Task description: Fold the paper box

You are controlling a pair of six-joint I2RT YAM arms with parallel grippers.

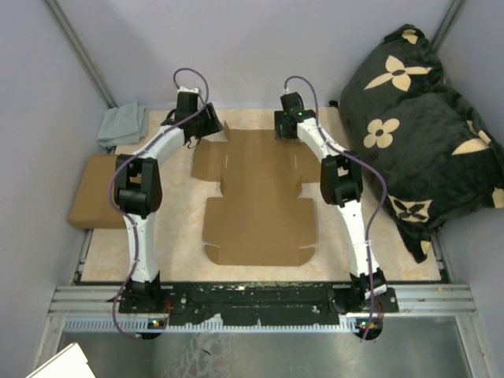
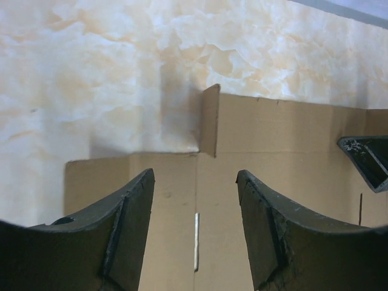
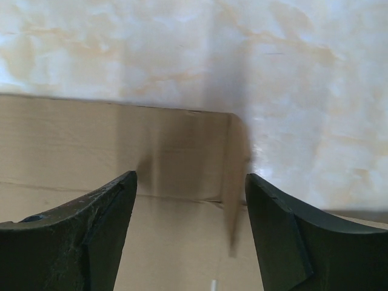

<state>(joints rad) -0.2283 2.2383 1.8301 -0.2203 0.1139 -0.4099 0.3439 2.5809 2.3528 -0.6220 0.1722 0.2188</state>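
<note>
The paper box (image 1: 260, 197) is a brown die-cut cardboard sheet lying mostly flat in the middle of the table. Both grippers hover over its far edge. My left gripper (image 1: 206, 126) is at the far left corner and my right gripper (image 1: 283, 126) at the far right corner. In the left wrist view the left gripper (image 2: 195, 174) is open above the cardboard (image 2: 285, 139), with a small flap (image 2: 210, 121) standing upright just ahead and a slit (image 2: 196, 241) below. The right gripper (image 3: 191, 177) is open too, and a small upright flap (image 3: 233, 182) stands between its fingers, untouched.
A black cushion with beige flowers (image 1: 417, 118) fills the right side. A grey-green cloth (image 1: 122, 124) lies at the back left, and a brown cardboard block (image 1: 98, 201) sits at the table's left edge. A metal rail (image 1: 260, 299) runs along the near edge.
</note>
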